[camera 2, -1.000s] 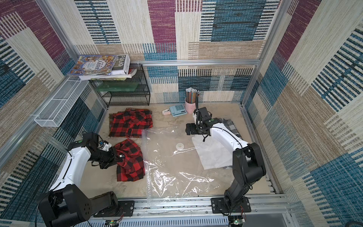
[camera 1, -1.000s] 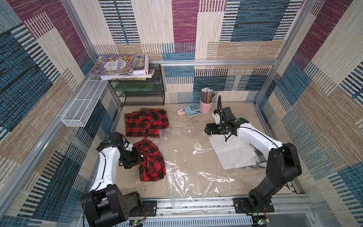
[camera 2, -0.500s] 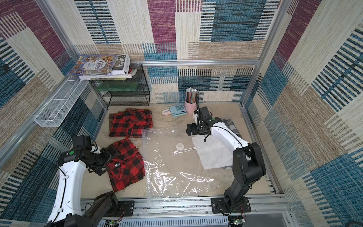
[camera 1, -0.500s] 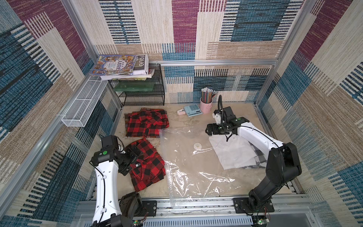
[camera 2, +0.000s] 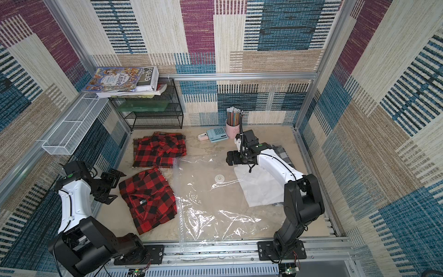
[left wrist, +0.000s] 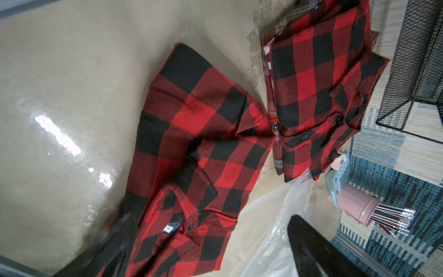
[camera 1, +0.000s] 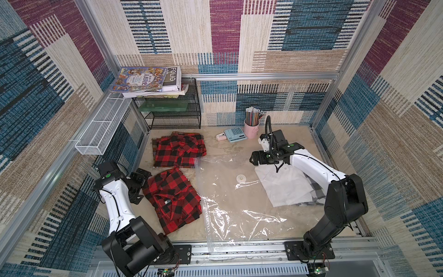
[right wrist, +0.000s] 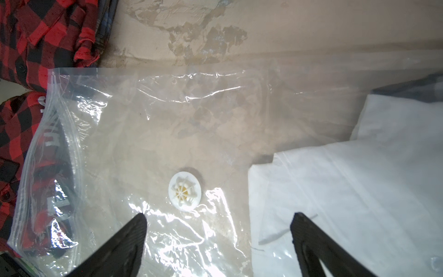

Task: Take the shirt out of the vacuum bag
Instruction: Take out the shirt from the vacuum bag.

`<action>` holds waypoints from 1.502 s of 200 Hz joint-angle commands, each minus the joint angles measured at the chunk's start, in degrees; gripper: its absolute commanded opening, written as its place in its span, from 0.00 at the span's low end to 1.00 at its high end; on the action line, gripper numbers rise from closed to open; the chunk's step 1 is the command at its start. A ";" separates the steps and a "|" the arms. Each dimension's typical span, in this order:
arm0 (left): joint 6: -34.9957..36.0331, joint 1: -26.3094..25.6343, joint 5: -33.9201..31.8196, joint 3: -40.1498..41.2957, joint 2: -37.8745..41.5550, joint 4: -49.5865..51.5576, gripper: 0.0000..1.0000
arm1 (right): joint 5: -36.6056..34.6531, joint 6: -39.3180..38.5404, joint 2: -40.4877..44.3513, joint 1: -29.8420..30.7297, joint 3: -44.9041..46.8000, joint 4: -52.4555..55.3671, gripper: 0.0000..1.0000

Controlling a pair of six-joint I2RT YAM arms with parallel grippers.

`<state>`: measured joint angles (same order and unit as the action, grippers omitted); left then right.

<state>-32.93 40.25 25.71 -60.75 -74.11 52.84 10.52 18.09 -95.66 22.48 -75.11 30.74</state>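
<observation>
The plaid shirt [camera 1: 172, 199] lies outside the vacuum bag [camera 1: 227, 191], just beside its zip edge. We hold our left gripper [camera 1: 141, 185] beyond the shirt from the bag, jaws apart and empty. Our right gripper [camera 1: 252, 160] hovers over the bag's rear edge, jaws apart too.

"FOLIO" on a black book [camera 1: 174, 76], white capitals (other print unreadable)
</observation>
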 commanded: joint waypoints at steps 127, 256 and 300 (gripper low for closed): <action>22.43 3.78 -0.28 -0.53 -16.38 0.10 1.00 | 2.07 -1.07 -5.82 4.67 -4.64 -0.49 0.96; 19.94 -1.94 -1.88 0.76 -26.36 -6.27 0.99 | 1.45 -1.71 -6.77 5.81 -9.16 1.37 0.96; 19.76 -2.81 -1.67 -1.79 -30.76 -6.83 0.48 | 0.83 -1.51 -6.65 6.09 -9.80 2.02 0.96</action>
<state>-13.82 37.67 25.63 -61.91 -102.56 47.75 11.94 16.88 -102.37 28.36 -84.36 31.64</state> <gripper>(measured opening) 0.644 0.958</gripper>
